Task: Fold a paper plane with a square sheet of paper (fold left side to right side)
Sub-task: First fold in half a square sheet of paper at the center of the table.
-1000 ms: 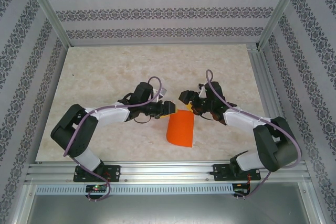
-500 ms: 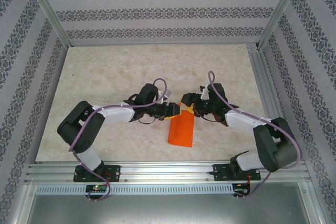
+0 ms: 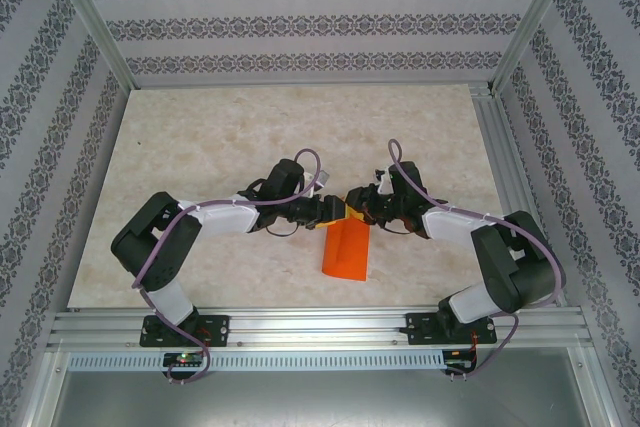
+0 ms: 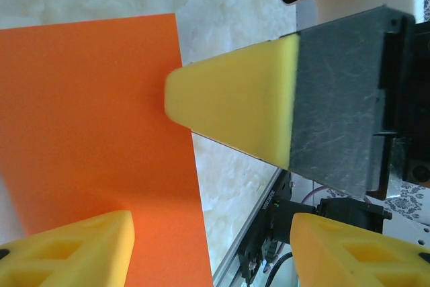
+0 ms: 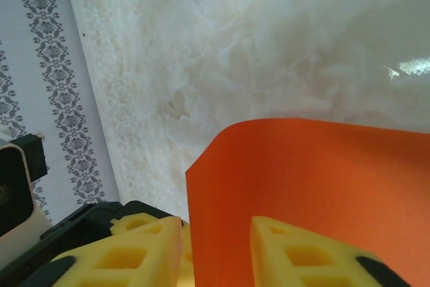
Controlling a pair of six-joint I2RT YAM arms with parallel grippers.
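Our right gripper point(image 5: 216, 233) has narrowed around the square sheet of paper point(image 5: 316, 186), grip unclear. Our left gripper point(image 4: 211, 236) stays wide.

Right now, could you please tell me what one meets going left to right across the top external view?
In order: left arm → left gripper → right gripper → right arm. The square sheet of paper straddles the spot where their jaws meet, so I leave it out.
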